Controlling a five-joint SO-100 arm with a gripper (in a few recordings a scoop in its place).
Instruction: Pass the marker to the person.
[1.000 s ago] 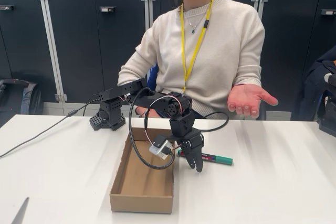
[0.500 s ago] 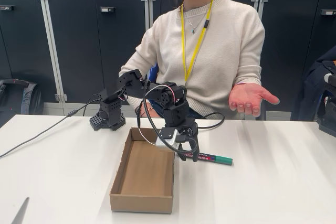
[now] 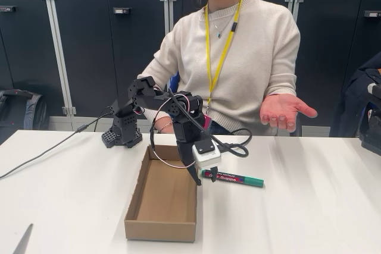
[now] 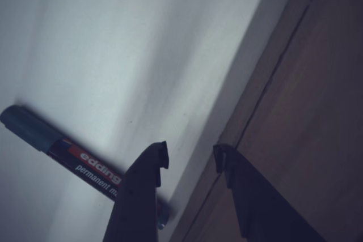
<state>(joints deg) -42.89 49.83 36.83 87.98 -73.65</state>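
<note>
The marker (image 3: 233, 178) lies flat on the white table, green cap pointing right, just right of the cardboard box. My gripper (image 3: 202, 176) hangs low over the marker's dark left end, next to the box's right wall. In the wrist view the marker (image 4: 68, 152) runs out to the left, and its end slips under the left finger (image 4: 144, 185). The gripper (image 4: 191, 156) is open there, with bare table and the box edge between its fingers. The person (image 3: 238, 52) sits behind the table and holds an open palm (image 3: 283, 111) up at the right.
An open cardboard box (image 3: 138, 203) stands left of the marker, and its wall (image 4: 295, 100) shows in the wrist view. The arm's base (image 3: 122, 132) stands behind it, with a cable (image 3: 41, 154) trailing left. A dark object (image 3: 372, 129) sits at the right edge.
The arm has folded back and swung the gripper left, from over the marker's middle to its left end by the box. The marker has not moved. The person's hand stays out.
</note>
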